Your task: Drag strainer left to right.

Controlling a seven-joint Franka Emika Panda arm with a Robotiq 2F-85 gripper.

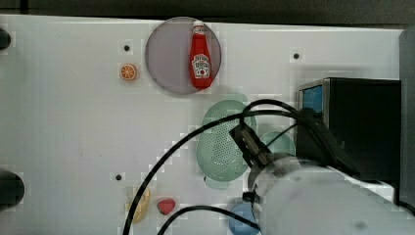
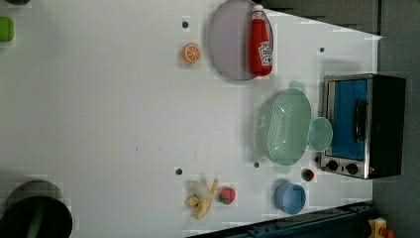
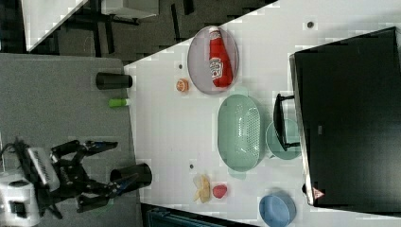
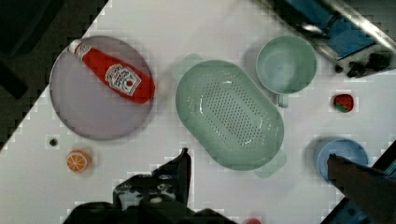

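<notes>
The strainer (image 1: 221, 144), a large pale mint-green bowl dotted with holes, rests on the white table next to a smaller mint-green mug (image 1: 281, 142). It also shows as the strainer (image 2: 285, 126), the strainer (image 3: 240, 132) and the strainer (image 4: 229, 114). My gripper (image 4: 258, 157) hangs well above it, open wide with nothing between its black fingers (image 4: 183, 165). In the right view the gripper (image 3: 125, 161) sits at the right view's lower left, fingers spread. My arm (image 1: 313, 196) covers the strainer's side toward the top view's right.
A grey-lilac plate (image 1: 169, 58) carries a ketchup bottle (image 1: 199, 56). A toaster oven (image 1: 352, 122) stands just beyond the mug. A blue bowl (image 1: 241, 218), a strawberry (image 1: 166, 205), a banana (image 1: 142, 205) and an orange slice (image 1: 128, 72) lie around. White tabletop stretches to the top view's left.
</notes>
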